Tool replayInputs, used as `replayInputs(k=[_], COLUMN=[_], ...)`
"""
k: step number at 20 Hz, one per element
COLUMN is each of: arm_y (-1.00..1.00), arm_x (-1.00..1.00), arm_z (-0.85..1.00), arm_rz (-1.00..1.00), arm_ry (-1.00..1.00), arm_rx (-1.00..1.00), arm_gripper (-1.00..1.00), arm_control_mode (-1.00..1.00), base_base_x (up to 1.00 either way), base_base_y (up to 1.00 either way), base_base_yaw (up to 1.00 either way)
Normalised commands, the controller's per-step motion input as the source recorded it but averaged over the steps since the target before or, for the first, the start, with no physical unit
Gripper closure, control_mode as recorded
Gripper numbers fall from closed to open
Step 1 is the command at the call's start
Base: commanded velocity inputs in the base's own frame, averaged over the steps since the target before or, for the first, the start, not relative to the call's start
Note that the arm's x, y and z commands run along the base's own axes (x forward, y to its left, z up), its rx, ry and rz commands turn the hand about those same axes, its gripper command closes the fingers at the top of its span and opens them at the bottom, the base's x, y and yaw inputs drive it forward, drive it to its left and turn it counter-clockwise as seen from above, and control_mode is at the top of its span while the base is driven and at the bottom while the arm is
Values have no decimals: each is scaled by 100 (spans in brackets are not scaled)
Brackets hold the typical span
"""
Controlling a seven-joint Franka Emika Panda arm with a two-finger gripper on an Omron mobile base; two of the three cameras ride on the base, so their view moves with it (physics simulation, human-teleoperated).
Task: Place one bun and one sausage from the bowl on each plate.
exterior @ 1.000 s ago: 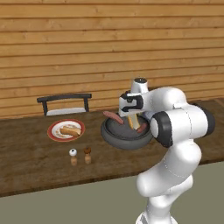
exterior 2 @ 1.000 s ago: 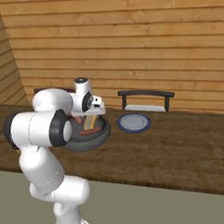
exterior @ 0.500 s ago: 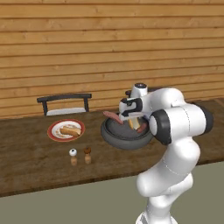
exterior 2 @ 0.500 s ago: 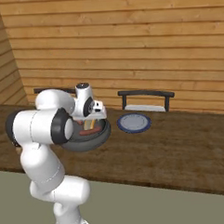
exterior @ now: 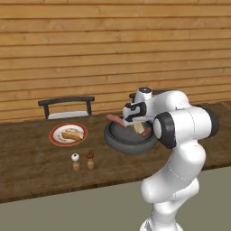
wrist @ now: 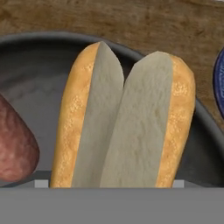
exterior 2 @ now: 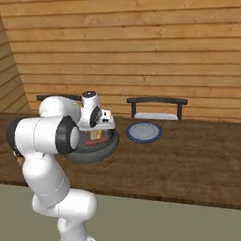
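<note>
The dark grey bowl [exterior: 118, 145] [exterior 2: 105, 149] [wrist: 39, 83] sits mid-counter. A split bun [wrist: 127, 127] [exterior: 138, 128] lies in it, with two reddish sausages [wrist: 13, 151] [exterior: 113, 119] [exterior 2: 96, 143] beside it. My gripper [exterior: 137, 122] [exterior 2: 97, 133] [wrist: 109, 184] reaches down into the bowl right over the bun. Its jaws stand wide, one fingertip [wrist: 41, 183] on each side of the bun and close to its crust. The red-rimmed plate [exterior: 55, 136] at the left holds a bun. The pale blue plate [exterior 2: 144, 132] [wrist: 220, 83] lies bare to the right of the bowl.
Salt [exterior: 76, 161] and pepper [exterior: 90, 159] shakers stand near the counter's front edge, left of the bowl. A dark chair [exterior: 66, 106] [exterior 2: 157, 106] stands at the back against the wooden wall. Bare wood stretches to the right of the blue plate.
The hand has sunk a little lower into the bowl over the bun, and its jaws have narrowed slightly. Bowl, plates and food have stayed put.
</note>
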Motion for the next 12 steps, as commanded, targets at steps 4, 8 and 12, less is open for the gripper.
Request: replayInputs(k=[4,8,12], arm_y=[-27,-27,-24], arm_x=[0,0,3], arm_z=[54,63,47], arm_rz=[0,0,0], arm_ry=[-8,-6,-7], arm_rx=[2,0,0], arm_gripper=[100,100,100], arm_control_mode=[-100,-100,-100], base_base_x=[0,0,0], base_base_y=[0,0,0], base_base_yaw=[0,0,0])
